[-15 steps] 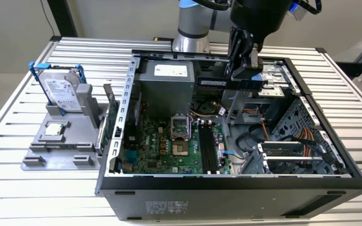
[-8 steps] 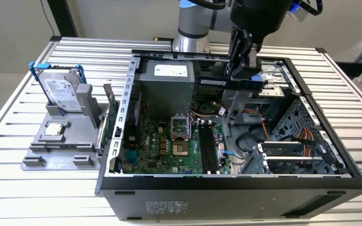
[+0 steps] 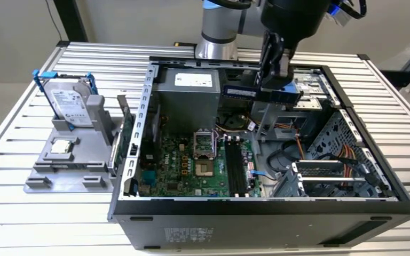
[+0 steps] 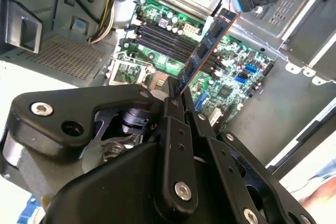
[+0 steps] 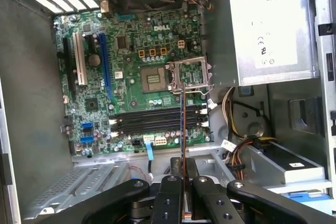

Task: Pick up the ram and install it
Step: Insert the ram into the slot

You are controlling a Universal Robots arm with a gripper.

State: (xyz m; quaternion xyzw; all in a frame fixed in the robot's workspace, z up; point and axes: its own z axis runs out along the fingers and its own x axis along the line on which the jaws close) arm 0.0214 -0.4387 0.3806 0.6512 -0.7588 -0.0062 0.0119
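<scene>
Gripper (image 3: 273, 80) is clamped on the ram (image 3: 241, 92), fingers (image 5: 170, 192) pinching it from both flat sides near the middle.

Ram: a long, thin, dark blue-green board with a row of black chips on its face and a copper-coloured strip along one long edge, best seen in the second wrist view (image 4: 207, 45). There's a pale label on the face in the exterior view. In the first wrist view it's edge-on, just a thin line (image 5: 182, 129) sticking out of the gripper (image 5: 184, 174).

Position: it's in the air above the open computer case (image 3: 262, 207), lying roughly level and lengthwise across the exterior view. That puts it over the back of the case, near the grey power supply (image 3: 190, 90). It's well apart from the motherboard (image 3: 183, 168) and not touching the black memory slots (image 3: 237, 170).

In the first wrist view the ram's line crosses the memory slots (image 5: 157, 119) at about a right angle, with its far tip over the processor socket (image 5: 189, 74). In the second wrist view the gripper (image 4: 181, 92) holds it tilted across the slots (image 4: 163, 35).

The hard drive (image 3: 70, 104) stands upright in its blue frame on a grey stand on the table (image 3: 41, 224), off to the exterior view's left of the case.
</scene>
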